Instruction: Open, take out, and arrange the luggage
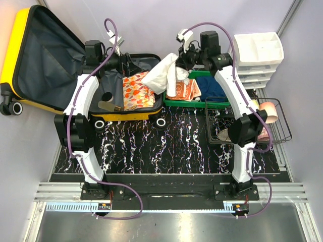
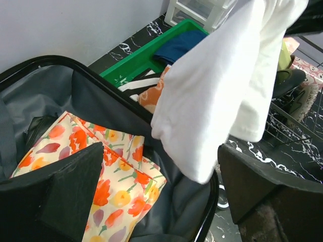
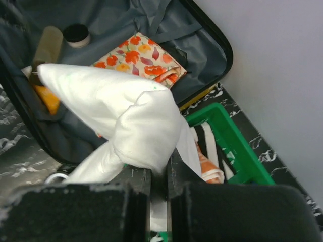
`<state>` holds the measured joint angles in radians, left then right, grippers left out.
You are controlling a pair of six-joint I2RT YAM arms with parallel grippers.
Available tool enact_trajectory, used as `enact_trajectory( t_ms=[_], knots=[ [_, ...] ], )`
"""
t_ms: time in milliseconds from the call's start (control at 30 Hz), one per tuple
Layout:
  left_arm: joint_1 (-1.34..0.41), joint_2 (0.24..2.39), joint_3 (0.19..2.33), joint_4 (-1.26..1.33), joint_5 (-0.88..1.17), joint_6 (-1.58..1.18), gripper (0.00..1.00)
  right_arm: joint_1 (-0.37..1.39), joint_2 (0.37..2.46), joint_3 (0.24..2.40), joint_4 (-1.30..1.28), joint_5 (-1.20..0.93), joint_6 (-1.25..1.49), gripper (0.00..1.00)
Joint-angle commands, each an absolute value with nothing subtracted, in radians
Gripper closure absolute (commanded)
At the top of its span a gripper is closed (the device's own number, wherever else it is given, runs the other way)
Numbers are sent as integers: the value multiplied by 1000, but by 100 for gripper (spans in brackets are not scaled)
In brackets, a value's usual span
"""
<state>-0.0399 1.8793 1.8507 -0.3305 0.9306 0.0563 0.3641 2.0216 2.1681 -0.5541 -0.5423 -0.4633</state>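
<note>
Marbled mat [image 1: 166, 146] lies in front of the luggage [image 1: 48, 58], which sits on the left arm's side at the back of the table. The luggage is already open. Its lid is laid back to the left with the grey lining facing up, so the lower shell can be reached from above.

Inside the shell, toward its near edge, lie a tan tube [image 1: 108, 106] and a small black-capped jar [image 1: 107, 96]. A flowered pouch [image 1: 136, 91] rests flat in the middle, not yet taken out. Over the shell's far side hovers the left gripper [image 2: 159, 166], fingers spread wide with nothing between them. It is probably placed there to reach for the pouch.

Above the luggage's right-hand rim hangs a white cloth [image 1: 164, 73], pinched in the closed right gripper [image 3: 159, 176]. The grip is on one bunched end, so the rest droops free and should clear the rim. Whether it is a shirt or a towel I cannot tell from these folds.

Directly right of the luggage stands a green tray [image 1: 184, 103] holding an orange-patterned item and something dark blue. It looks like the spot where removed things get arranged. Farther right of the luggage are a wire basket [image 1: 282, 126] and, beyond it, white drawers [image 1: 257, 50].
</note>
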Motion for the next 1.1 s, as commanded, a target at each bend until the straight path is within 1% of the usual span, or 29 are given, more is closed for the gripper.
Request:
enact_trajectory(
  t_ms=[0,67,133,200,333,367,500,700,767,933,967,1067],
  knots=[
    [-49,1830,1861,-278,928,26,1,368,2147,2492,-893,-557,-186,100],
    [-49,1824,1844,-272,928,26,1,368,2232,2647,-949,-589,-134,100],
    [-49,1812,1821,-265,925,28,1,370,2276,2703,-963,-658,-62,100],
    [-49,1799,1798,-261,923,26,1,376,2287,2720,-916,-721,26,100],
    [-49,1786,1769,-253,919,18,1,393,2312,2692,-809,-805,174,100],
    [-49,1778,1763,-255,914,15,1,393,2321,2680,-787,-825,257,100],
    [-49,1756,1730,-261,905,29,1,373,2368,2688,-775,-799,351,100],
    [-49,1749,1718,-284,893,46,1,229,2410,2660,-790,-750,537,100],
    [-49,1759,1720,-284,890,41,1,174,2410,2631,-801,-741,566,100],
    [-51,1795,1753,-284,916,22,1,112,2401,2533,-914,-715,519,100],
    [-51,1807,1759,-282,919,15,1,103,2401,2487,-920,-716,518,100],
    [-51,1822,1776,-284,927,11,1,68,2422,2480,-960,-677,479,100]
  ],
)
